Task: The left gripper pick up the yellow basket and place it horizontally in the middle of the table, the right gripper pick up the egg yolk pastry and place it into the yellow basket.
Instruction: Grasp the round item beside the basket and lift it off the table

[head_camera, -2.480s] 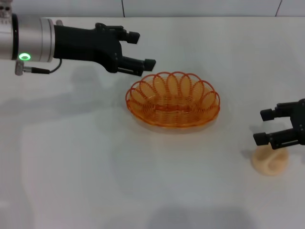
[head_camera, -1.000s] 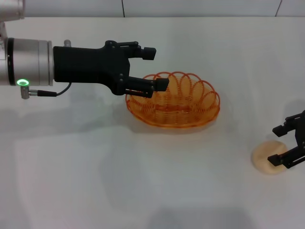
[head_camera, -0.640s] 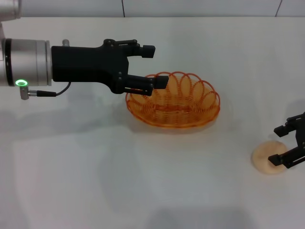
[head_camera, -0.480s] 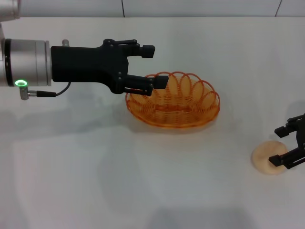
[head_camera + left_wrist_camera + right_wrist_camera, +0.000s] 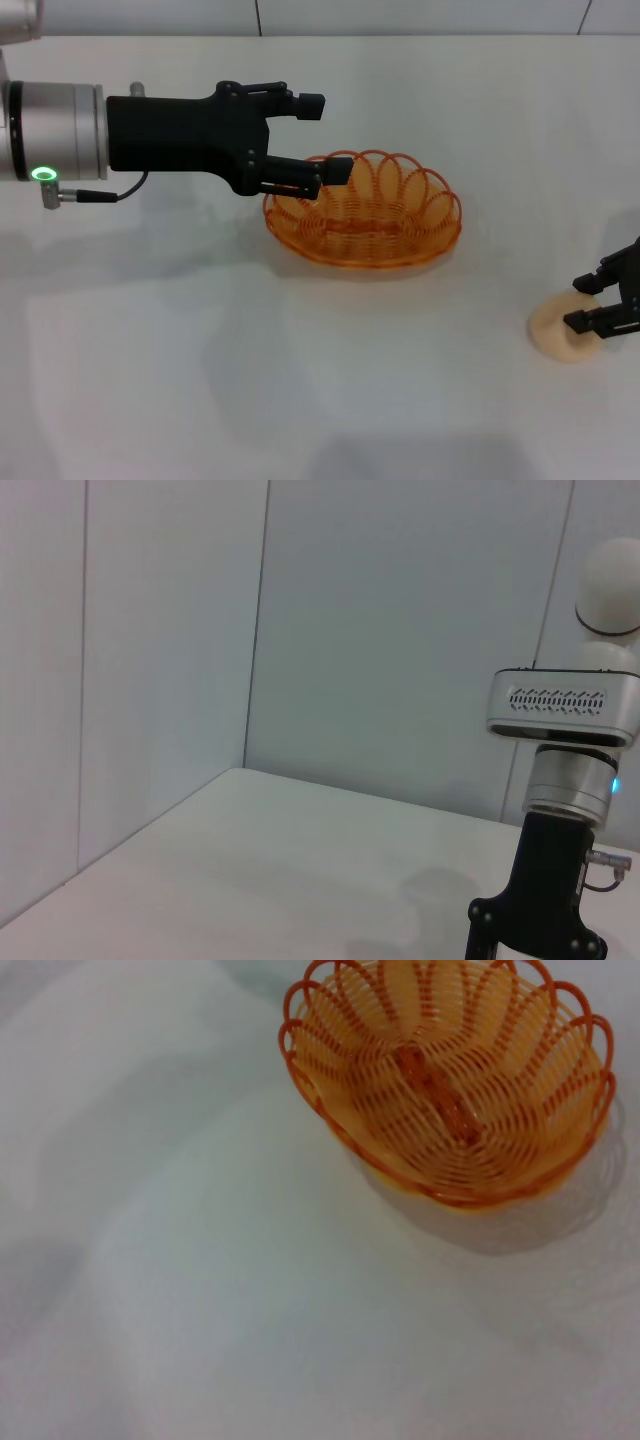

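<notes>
Basket [image 5: 363, 210] is sitting mid-tabletop [image 5: 200, 380]; left gripper [image 5: 318, 140], fingers spread wide, is hovering at its far-left rim. Right gripper [image 5: 600, 302], fingers apart, is straddling the pastry [image 5: 560, 330] near right.

Pale panelled wall [image 5: 400, 630] with dark vertical seams, soft even light

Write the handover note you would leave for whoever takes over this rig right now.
Left hand: open, at the yellow basket's left rim, one finger above it and one at the rim loops; not gripped.
Right hand: open, low over the egg yolk pastry at the table's right edge; no grasp visible.
Done: both approaches; the basket stands upright and empty.
Left: put the pastry in the basket.
</notes>
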You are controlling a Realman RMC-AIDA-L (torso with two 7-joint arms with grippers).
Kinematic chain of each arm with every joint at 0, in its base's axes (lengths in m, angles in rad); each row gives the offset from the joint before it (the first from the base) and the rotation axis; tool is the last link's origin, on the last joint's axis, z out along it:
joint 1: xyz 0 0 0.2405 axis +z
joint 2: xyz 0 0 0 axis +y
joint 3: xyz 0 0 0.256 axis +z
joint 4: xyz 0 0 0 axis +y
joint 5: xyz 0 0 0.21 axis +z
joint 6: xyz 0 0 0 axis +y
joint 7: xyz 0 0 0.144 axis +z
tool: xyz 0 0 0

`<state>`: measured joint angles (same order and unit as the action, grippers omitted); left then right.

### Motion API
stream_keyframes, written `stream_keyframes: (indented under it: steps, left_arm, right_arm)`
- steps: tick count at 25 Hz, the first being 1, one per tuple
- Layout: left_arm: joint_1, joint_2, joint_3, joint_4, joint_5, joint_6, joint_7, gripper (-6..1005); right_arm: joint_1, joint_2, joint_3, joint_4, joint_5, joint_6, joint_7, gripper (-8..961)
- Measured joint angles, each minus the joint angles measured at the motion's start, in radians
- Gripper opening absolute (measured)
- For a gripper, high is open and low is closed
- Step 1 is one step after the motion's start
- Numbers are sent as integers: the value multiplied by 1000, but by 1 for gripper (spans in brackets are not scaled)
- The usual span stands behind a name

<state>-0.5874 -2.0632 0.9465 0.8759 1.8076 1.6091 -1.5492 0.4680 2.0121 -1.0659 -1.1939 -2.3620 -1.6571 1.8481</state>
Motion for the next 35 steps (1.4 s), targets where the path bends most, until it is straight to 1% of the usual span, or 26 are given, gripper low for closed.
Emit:
stream_keyframes:
  steps: [9,15,20,25,31,35]
  left_arm:
    - [7,0,0,-2,-10,-4,0,887]
    - [9,0,-1,-2,-16,-6,0,887]
    - [13,2,-2,-2,-21,-6,0,887]
    - [18,4,-2,-2,-22,-6,0,887]
    - [24,8,-2,-2,-22,-4,1,887]
    - [29,10,-19,-2,-22,2,4,887]
  right_arm:
    - [1,0,-6,3,0,13,4,373]
    - [3,0,-6,3,0,10,8,200]
    - [4,0,-6,2,0,4,10,126]
    - [1,0,0,-15,22,-12,10,82]
    - [-3,0,2,-61,63,-39,30,55]
    - [-3,0,4,-103,97,-64,54,40]
